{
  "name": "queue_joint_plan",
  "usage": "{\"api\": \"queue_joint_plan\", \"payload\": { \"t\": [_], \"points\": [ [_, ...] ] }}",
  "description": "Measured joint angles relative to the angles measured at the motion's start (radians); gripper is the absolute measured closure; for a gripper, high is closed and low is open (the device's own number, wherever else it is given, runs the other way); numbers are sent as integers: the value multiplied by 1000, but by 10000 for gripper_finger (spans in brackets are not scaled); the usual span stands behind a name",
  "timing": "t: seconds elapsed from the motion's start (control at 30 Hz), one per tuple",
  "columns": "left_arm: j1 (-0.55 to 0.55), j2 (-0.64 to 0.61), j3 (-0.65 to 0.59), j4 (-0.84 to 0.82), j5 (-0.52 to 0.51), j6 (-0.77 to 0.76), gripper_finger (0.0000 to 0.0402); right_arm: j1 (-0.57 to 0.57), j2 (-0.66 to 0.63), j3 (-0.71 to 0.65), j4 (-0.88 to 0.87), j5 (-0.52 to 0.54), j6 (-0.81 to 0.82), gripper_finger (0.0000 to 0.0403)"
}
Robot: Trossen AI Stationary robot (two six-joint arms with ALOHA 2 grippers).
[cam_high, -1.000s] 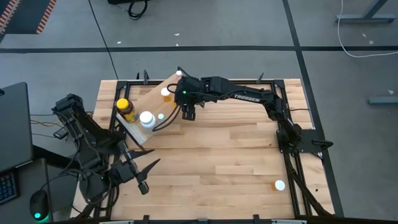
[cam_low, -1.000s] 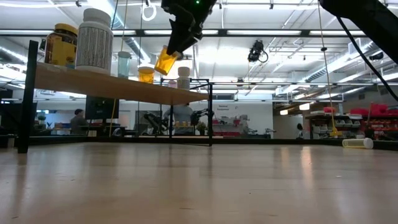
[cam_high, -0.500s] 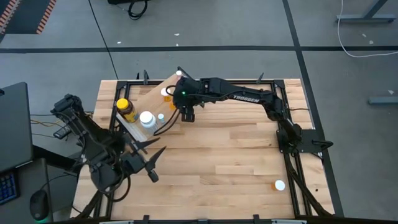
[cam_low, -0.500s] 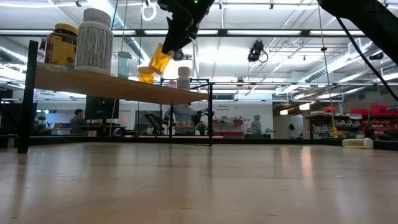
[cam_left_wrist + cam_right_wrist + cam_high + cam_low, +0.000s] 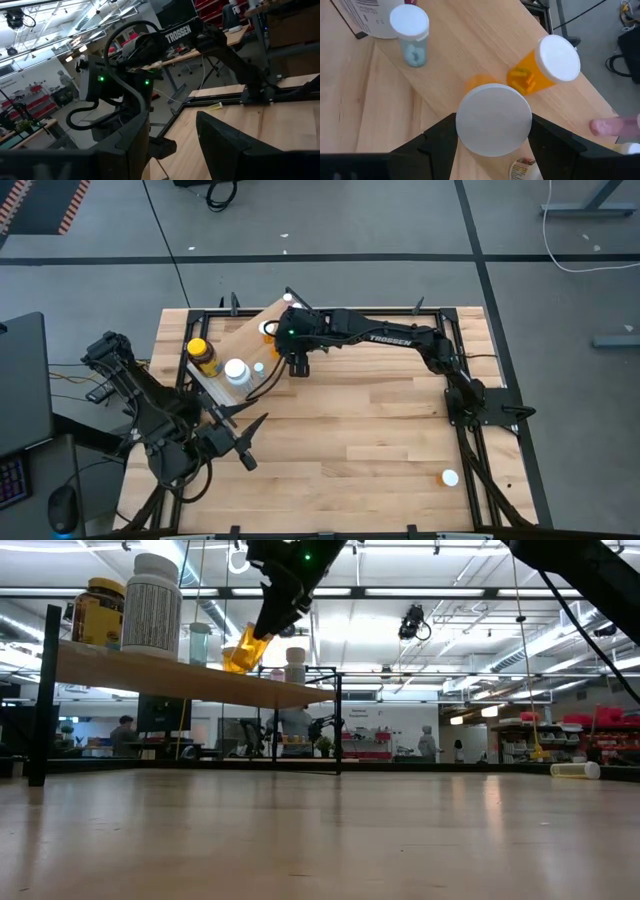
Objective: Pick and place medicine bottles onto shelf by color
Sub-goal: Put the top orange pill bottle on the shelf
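The shelf is a plywood board on a black frame at the table's far left. On it stand an amber jar with a yellow lid, a white-capped bottle, a small teal vial and an orange vial. My right gripper hangs over the shelf's right edge, shut on another orange vial with a white cap. My left gripper is open and empty over the table's near left, and also shows in the left wrist view. My right gripper pinches the orange vial by its white cap, one finger on each side of the cap. The fingers come from above, pointing down. The vial hangs tilted below them, its lower end just over the shelf board; whether it touches I cannot tell.
One white-capped vial lies on the table near the near right corner, also in the low view. A black frame rail runs round the table. The middle of the tabletop is bare wood.
My right gripper has carried the orange vial toward the table's left and a little down, over the shelf board, and the vial has tipped further. My left gripper has moved a little toward the table's right and far edge, still open.
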Motion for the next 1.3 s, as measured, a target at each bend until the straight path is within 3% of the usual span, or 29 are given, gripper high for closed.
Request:
{"api": "queue_joint_plan", "payload": {
  "t": [0.83,1.3],
  "points": [
    [0,0,0,0,0,-30,230,1,0,0,-59,-47,8,170],
    [0,0,0,-1,1,-23,230,144,-62,2,-339,-57,129,170]
  ]
}}
